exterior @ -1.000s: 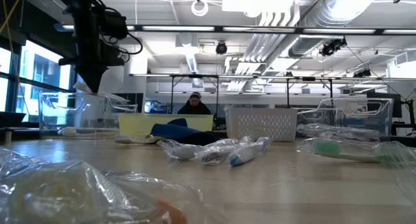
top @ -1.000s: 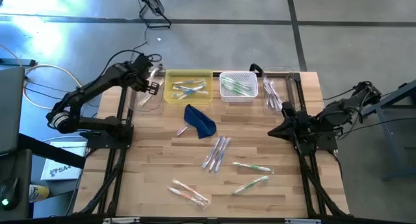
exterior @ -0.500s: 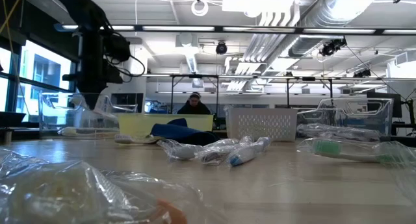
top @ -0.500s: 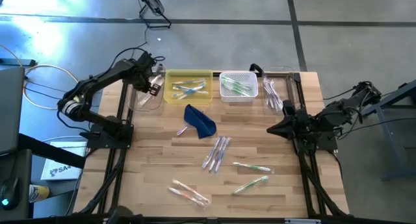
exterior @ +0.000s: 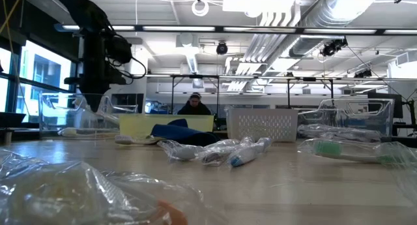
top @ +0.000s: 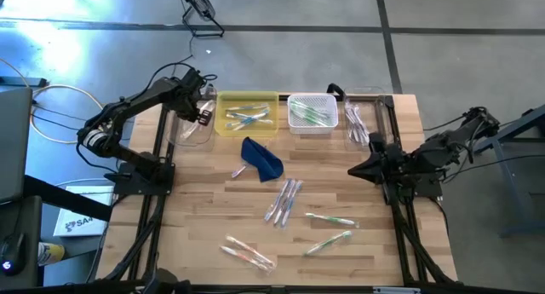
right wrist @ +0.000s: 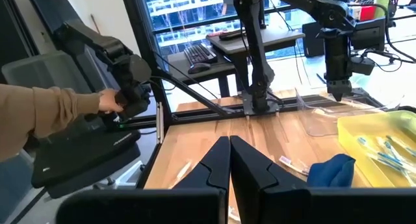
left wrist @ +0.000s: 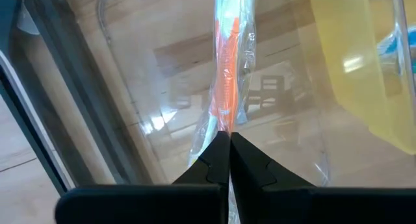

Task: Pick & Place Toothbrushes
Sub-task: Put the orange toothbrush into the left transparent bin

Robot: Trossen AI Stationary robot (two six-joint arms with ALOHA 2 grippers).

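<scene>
My left gripper (top: 197, 115) hangs over the clear bin (top: 189, 130) at the table's far left, shut on an orange-and-white toothbrush (left wrist: 225, 74) in a clear wrapper. In the low view my left gripper (exterior: 88, 100) reaches down behind the bin's wall. More wrapped toothbrushes lie flat on the table: (top: 283, 200), (top: 330, 219), (top: 249, 253). My right gripper (top: 353, 171) hovers shut at the table's right side and touches nothing. My left gripper pinches the toothbrush's clear wrapper (left wrist: 224, 128) between its two fingertips, close to the white end. The fingers come from above, pointing steeply down. The toothbrush hangs below them inside the clear bin; whether its lower end rests on the bin's floor I cannot tell.
A yellow bin (top: 223, 123), a white basket (top: 294, 128) and a clear bin (top: 375, 115) with toothbrushes stand along the far edge. A dark blue pouch (top: 262, 159) lies mid-table. A person (exterior: 194, 104) sits beyond the table; a sleeved hand (right wrist: 97, 102) shows off its side.
My left gripper has sunk with the toothbrush from above the clear bin's rim down into the bin, tipping a little steeper, and has stayed shut. Most of that drop came in the first half second.
</scene>
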